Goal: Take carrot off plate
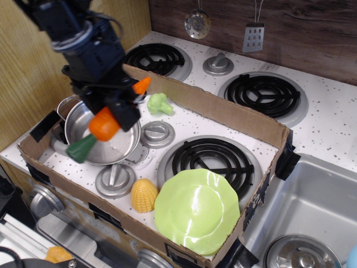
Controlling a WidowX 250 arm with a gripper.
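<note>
My gripper (114, 109) is shut on the orange carrot (105, 124) and holds it in the air above the steel pot (114, 146) at the left. The carrot is tilted, its dark green stem end (81, 148) pointing down-left and its orange tip sticking out up-right past the fingers. The lime-green plate (197, 210) lies bare at the front of the cardboard box, far to the right of the gripper.
A yellow corn cob (144, 195) lies left of the plate. A light green broccoli (159, 104) sits by the box's back wall (223, 114). Burners (215, 158), knobs (157, 134) and a sink (312, 218) at the right surround them.
</note>
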